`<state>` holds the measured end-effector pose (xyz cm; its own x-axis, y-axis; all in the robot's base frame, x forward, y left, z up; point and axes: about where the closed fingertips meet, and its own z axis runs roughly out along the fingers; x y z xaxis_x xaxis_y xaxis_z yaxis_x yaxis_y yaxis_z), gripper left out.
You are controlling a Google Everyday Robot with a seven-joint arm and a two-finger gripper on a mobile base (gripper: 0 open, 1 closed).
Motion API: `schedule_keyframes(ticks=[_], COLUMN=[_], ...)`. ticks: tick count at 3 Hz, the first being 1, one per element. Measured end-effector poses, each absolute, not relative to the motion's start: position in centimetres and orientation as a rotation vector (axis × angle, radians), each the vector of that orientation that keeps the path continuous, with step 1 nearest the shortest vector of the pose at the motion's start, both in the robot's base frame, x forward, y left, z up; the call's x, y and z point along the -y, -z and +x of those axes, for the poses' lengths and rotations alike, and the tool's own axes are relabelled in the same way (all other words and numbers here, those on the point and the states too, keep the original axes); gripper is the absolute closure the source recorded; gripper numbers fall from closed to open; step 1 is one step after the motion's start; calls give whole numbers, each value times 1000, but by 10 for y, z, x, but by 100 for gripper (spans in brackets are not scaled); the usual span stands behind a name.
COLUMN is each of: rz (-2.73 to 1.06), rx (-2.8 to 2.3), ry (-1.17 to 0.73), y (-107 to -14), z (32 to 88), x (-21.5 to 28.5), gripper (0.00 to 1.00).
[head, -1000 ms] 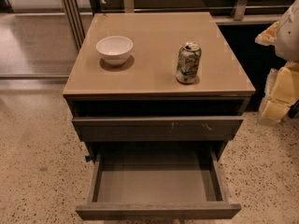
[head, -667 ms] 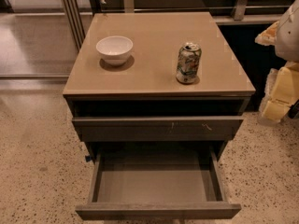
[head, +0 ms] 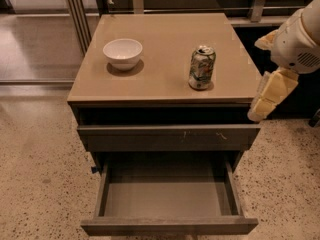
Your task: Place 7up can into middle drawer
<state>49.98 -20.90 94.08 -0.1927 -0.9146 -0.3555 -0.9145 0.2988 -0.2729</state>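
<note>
Green-and-white 7up can (head: 202,68), white bowl (head: 122,53), pale-yellow end effector (head: 265,100) at right edge

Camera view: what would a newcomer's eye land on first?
The pulled-out drawer at the bottom, open and bare inside, dominates the foreground. Next comes the green-and-white 7up can, upright on the right of the tan cabinet top, with a white bowl on the left. The gripper hangs at the right edge, beside the cabinet's front corner and apart from the can.
</note>
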Motion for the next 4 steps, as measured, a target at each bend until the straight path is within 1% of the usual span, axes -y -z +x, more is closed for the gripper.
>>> schedule_keyframes(ticks=[2, 4], rz=[-1431, -1331], rx=[-1889, -1751], ry=[-237, -441], y=[-922, -912], z=[599, 646], x=[183, 147], gripper=[0, 0])
